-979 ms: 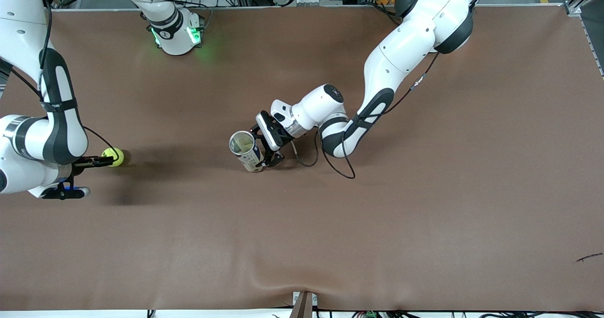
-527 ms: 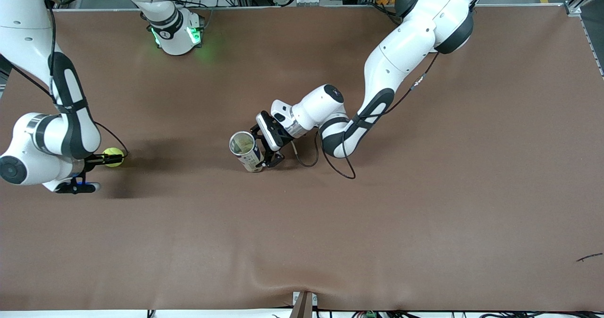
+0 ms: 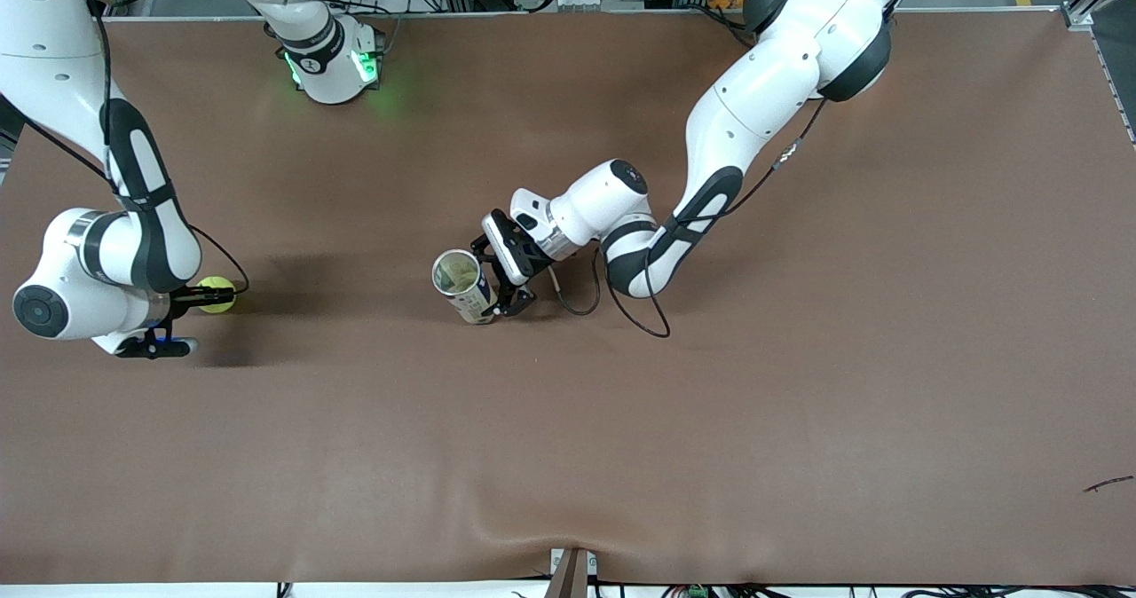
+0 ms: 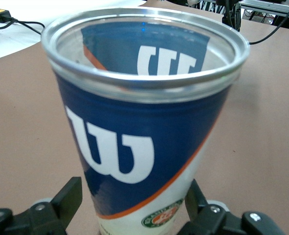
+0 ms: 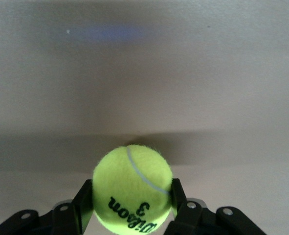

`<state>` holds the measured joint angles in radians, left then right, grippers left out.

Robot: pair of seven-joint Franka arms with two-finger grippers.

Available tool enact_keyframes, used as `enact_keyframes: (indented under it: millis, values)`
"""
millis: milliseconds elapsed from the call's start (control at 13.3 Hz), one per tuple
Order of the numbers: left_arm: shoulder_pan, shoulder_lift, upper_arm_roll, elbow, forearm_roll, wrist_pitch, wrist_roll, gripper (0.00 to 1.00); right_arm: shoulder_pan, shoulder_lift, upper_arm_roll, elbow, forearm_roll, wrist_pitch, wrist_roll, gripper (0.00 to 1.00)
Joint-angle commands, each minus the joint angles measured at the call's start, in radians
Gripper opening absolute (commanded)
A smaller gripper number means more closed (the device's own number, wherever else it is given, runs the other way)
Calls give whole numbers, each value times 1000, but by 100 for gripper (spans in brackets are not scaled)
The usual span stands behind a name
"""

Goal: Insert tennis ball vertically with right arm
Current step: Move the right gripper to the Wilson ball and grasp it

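Observation:
A yellow-green tennis ball (image 3: pixel 216 283) (image 5: pixel 132 188) sits near the right arm's end of the table. My right gripper (image 3: pixel 213 296) (image 5: pixel 127 203) is shut on it, one black finger against each side. An open-topped blue and white ball can (image 3: pixel 454 271) (image 4: pixel 134 122) is held tilted near the table's middle. My left gripper (image 3: pixel 493 280) (image 4: pixel 134 205) is shut on its lower part from the side, fingers (image 4: pixel 68 196) flanking it. The can's inside looks empty.
The right arm's base (image 3: pixel 333 61) glows green at the table's back edge. A black cable (image 3: pixel 635 314) loops on the brown table (image 3: pixel 710 420) beside the left wrist. A small dark scrap (image 3: pixel 1108 484) lies near the left arm's end, close to the front camera.
My right gripper has shut on the tennis ball. The right arm's elbow swung toward the table's middle. The left arm and the can stayed almost still.

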<state>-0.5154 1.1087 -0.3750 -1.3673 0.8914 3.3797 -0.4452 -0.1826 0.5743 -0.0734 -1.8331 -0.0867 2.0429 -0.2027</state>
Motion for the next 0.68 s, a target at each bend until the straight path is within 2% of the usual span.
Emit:
enact_keyframes:
  millis: [0, 75, 151, 301, 377, 527, 602]
  values:
    - [1, -1, 4, 8, 17, 20, 0, 94, -26, -48, 21, -14, -11, -21, -1, 5]
    - [1, 0, 4, 7, 17, 20, 5, 94, -17, -53, 29, 21, -7, -59, 2, 1]
    - [3, 0, 4, 7, 17, 20, 5, 94, 6, -56, 29, 76, 46, -129, 5, 0]
    - [3, 2, 8, 7, 17, 20, 5, 94, 43, -51, 24, 246, 163, -328, 26, 0]
    - [3, 2, 10, 7, 17, 20, 5, 94, 67, -48, 24, 314, 179, -393, 87, 0]
    - [3, 0, 10, 8, 17, 20, 5, 94, 125, -50, 29, 386, 192, -476, 227, 0]
    - [3, 0, 10, 8, 15, 20, 5, 94, 158, -53, 27, 400, 229, -509, 280, 0]
